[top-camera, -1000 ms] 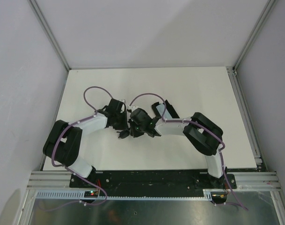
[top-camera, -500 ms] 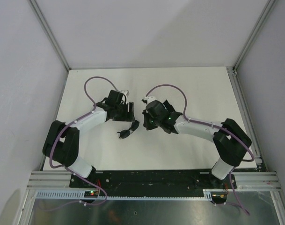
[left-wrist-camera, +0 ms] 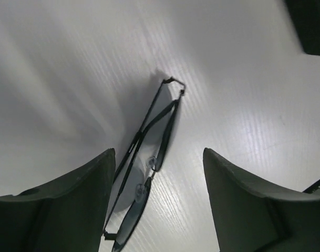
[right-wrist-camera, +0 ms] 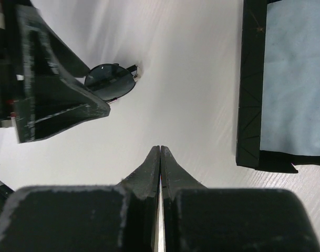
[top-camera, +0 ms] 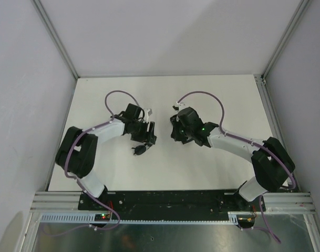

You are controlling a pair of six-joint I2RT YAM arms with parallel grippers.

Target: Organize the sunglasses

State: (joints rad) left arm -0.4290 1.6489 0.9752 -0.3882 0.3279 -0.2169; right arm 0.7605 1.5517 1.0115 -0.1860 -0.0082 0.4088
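My L gripper (left-wrist-camera: 158, 157) hangs w/ jaws wide; the sunglasses (left-wrist-camera: 149, 178) lie on the table (left-wrist-camera: 244, 105) just below, betw. them. My R gripper (right-wrist-camera: 160, 150) has jaws pressed together, empty, betw. sunglasses & black case (right-wrist-camera: 249, 84) holding a blue cloth (right-wrist-camera: 293, 79).

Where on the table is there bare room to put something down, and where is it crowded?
Bare: the far strip of the table, beyond the open left fingers and shut right fingers; also the near strip in front of the sunglasses. Crowded: the middle, with fingers, sunglasses and case close together.
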